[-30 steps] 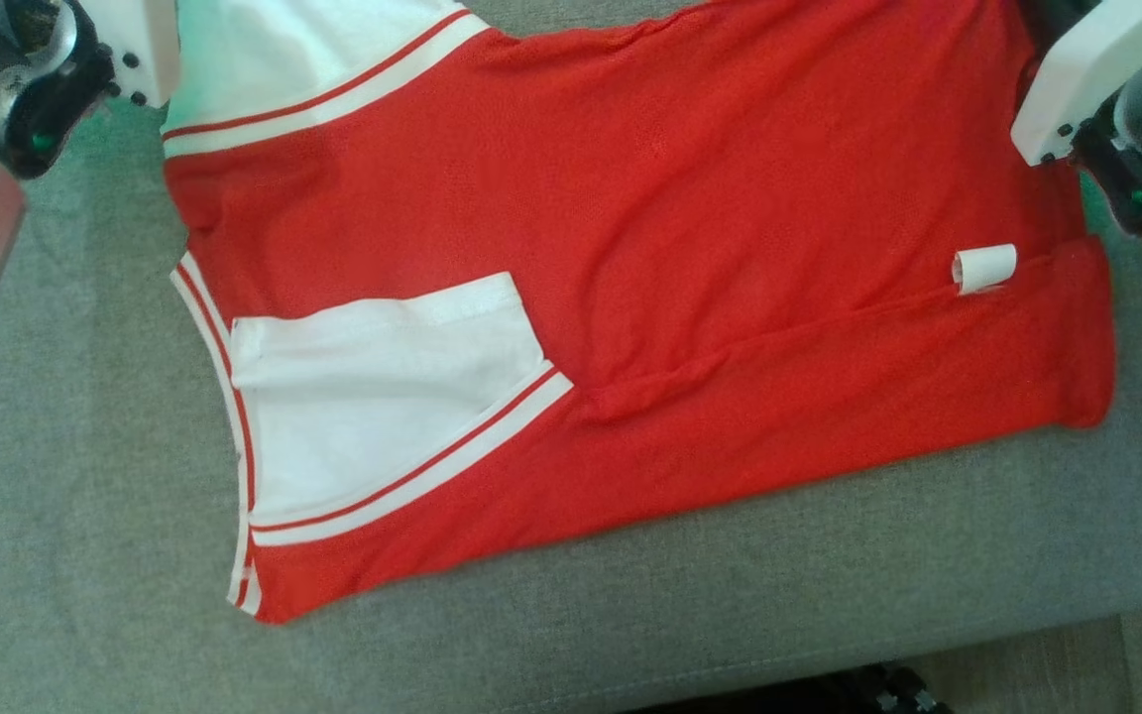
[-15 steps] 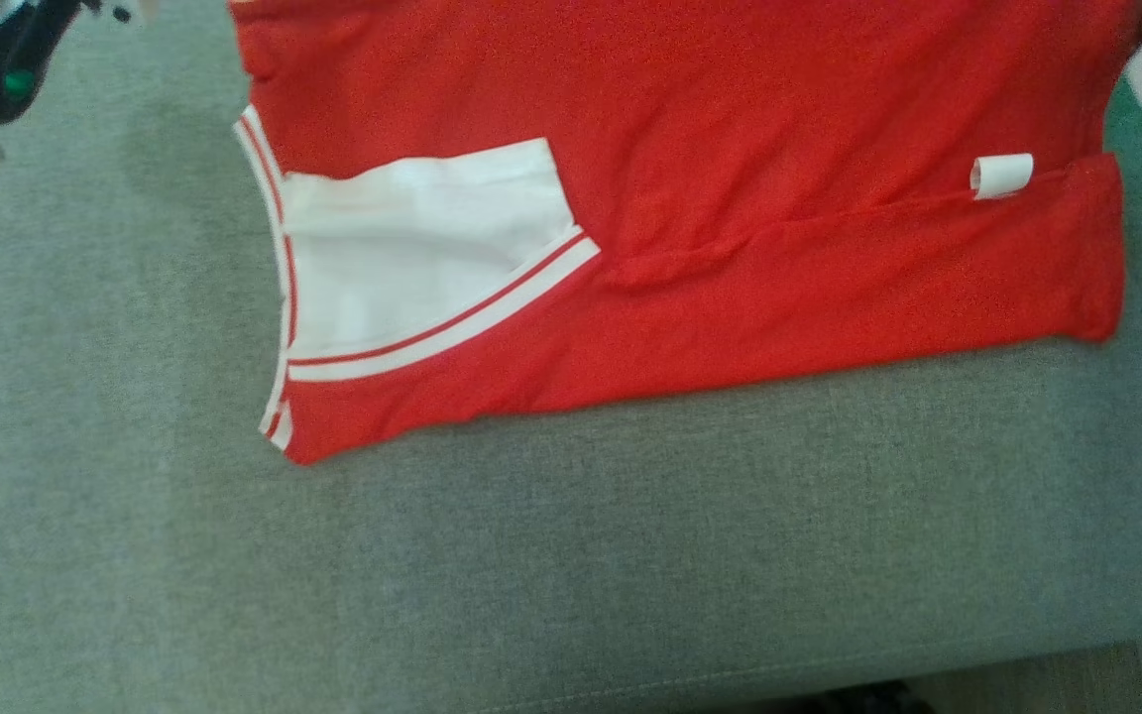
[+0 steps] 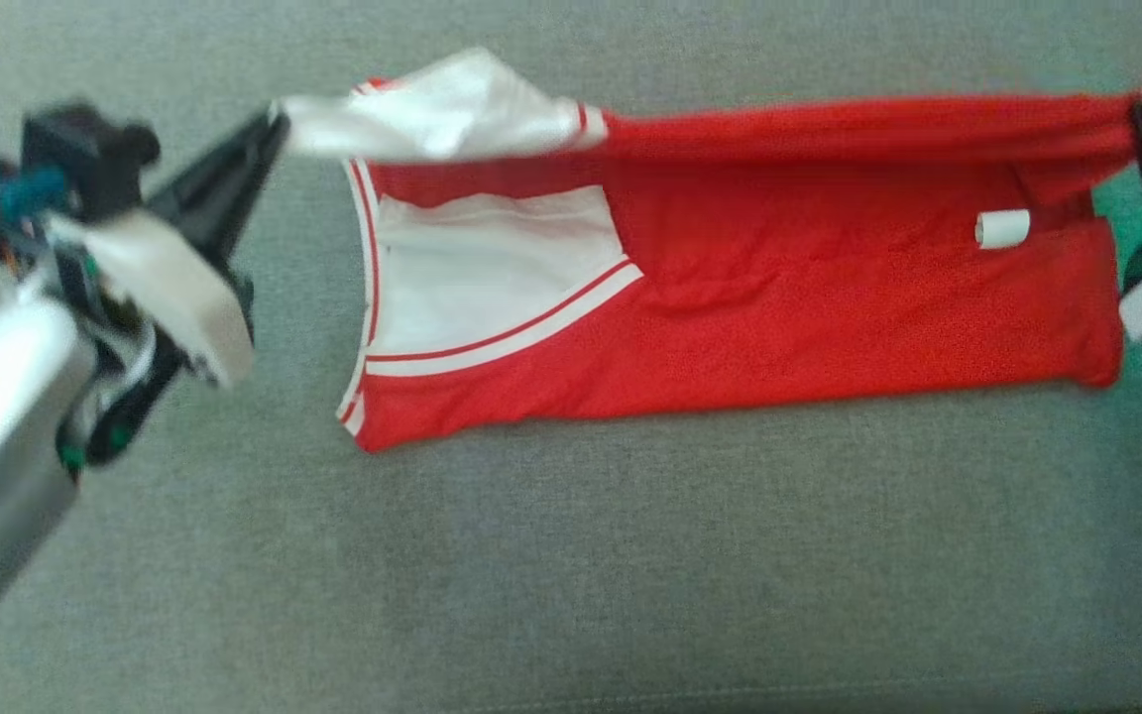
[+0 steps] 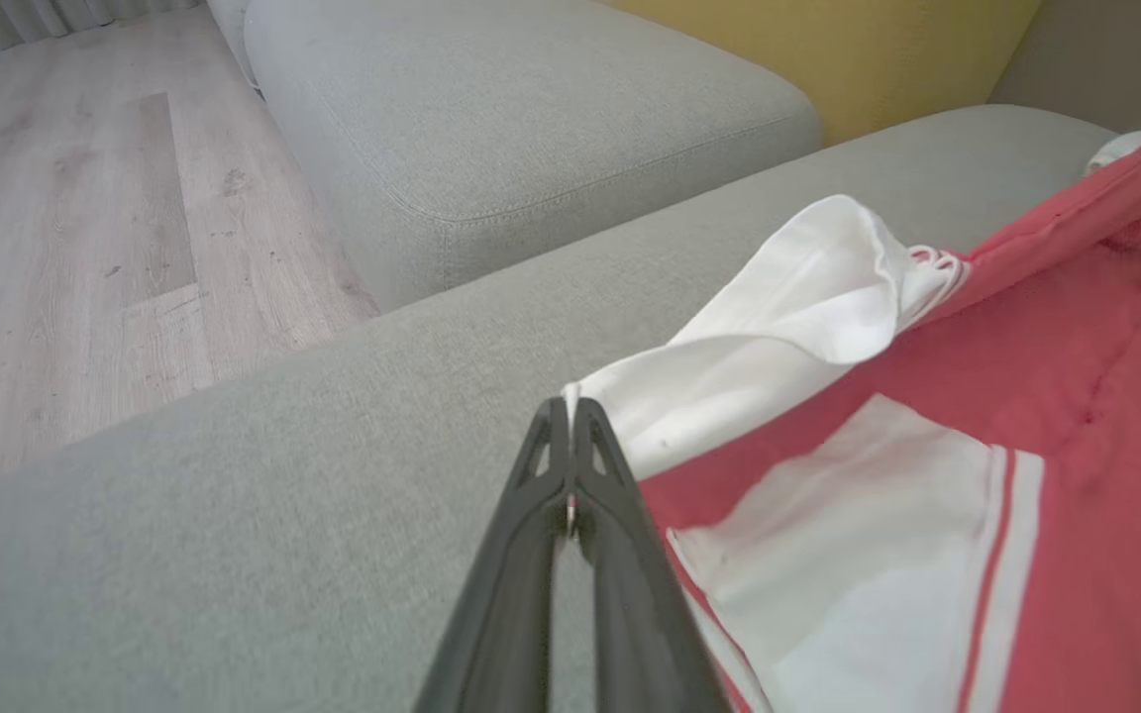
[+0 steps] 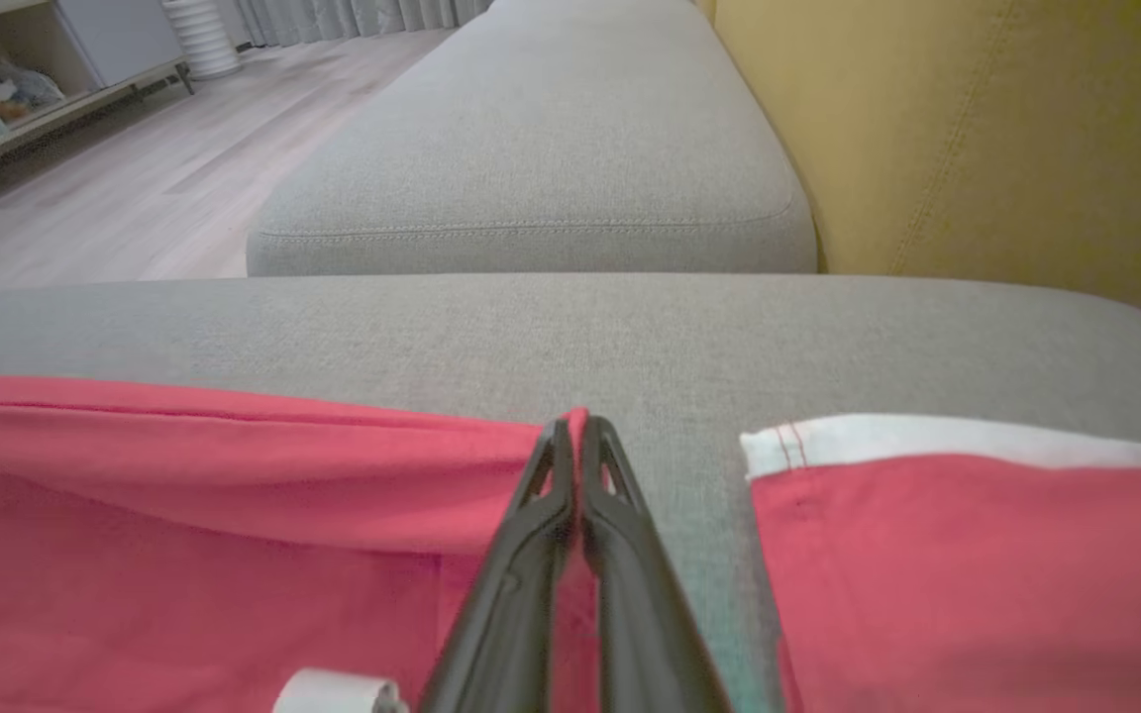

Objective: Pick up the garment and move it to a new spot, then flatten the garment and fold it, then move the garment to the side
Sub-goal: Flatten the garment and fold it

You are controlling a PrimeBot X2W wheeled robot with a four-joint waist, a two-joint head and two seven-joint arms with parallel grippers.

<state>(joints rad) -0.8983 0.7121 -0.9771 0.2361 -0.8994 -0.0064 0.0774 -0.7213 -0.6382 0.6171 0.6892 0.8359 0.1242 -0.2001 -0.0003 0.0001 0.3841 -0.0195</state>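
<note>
The garment (image 3: pixel 779 317) is a red jersey with white, red-striped panels, lying on the grey sofa seat (image 3: pixel 571 555). Its far edge is lifted and stretched taut between my two grippers, above the layer that lies flat. My left gripper (image 3: pixel 274 124) is shut on the white corner, seen close in the left wrist view (image 4: pixel 570 406). At the right edge, my right gripper (image 3: pixel 1141 109) is shut on the red corner; its pinch on the red fold (image 5: pixel 234 495) shows clearly (image 5: pixel 578 424). A small white label (image 3: pixel 1002 228) sticks out near the right end.
Beyond the seat are a second grey cushion (image 5: pixel 531 149) and a yellow backrest (image 5: pixel 977 129). Wooden floor (image 4: pixel 65 228) lies past the sofa's end. A red piece with a white band (image 5: pixel 977 555) lies just right of my right gripper.
The head camera has shifted. Both grippers, earlier out past the garment's far corners, now hold its far edge lifted and drawn towards the near edge.
</note>
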